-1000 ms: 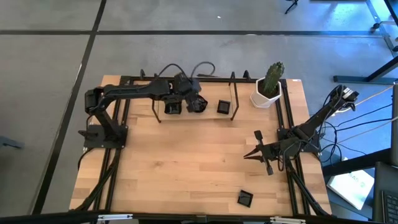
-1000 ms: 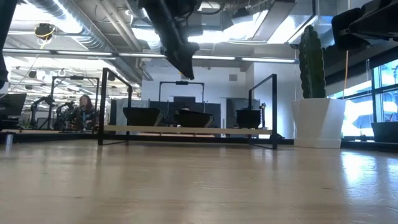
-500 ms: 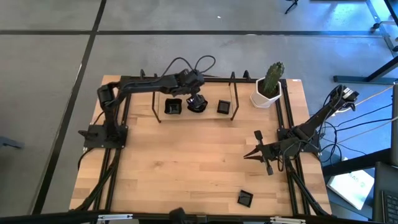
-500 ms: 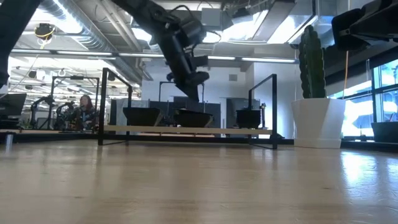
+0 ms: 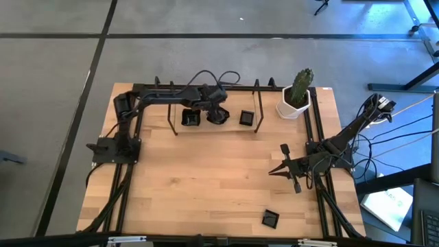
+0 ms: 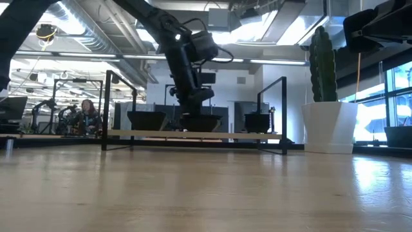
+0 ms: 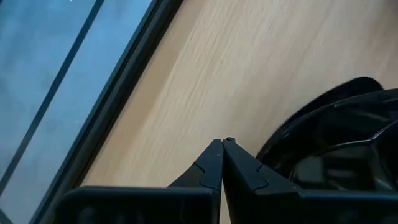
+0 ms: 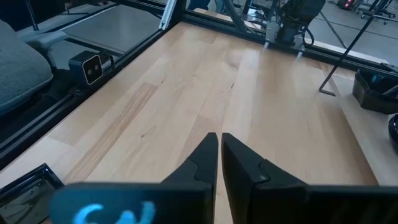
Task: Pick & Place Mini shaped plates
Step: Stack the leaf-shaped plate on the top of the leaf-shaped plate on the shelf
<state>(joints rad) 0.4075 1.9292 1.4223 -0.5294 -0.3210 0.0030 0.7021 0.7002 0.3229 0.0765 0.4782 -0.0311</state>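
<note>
Left gripper (image 7: pixel 222 144), pinched together, sits beside a glossy black wavy-rimmed mini plate (image 7: pixel 336 146), well left of the cactus pot (image 5: pixel 296 103); right gripper (image 8: pixel 220 138) closed too.

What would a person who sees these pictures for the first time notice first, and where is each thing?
The left gripper reaches to the table's far edge, shut, its tips beside a glossy black dish without gripping it. That dish is the middle of three small black dishes in a row there, with a white pot holding a green cactus at the far right corner. The right gripper waits, shut, near the right edge, and another black dish lies alone at the near edge.
</note>
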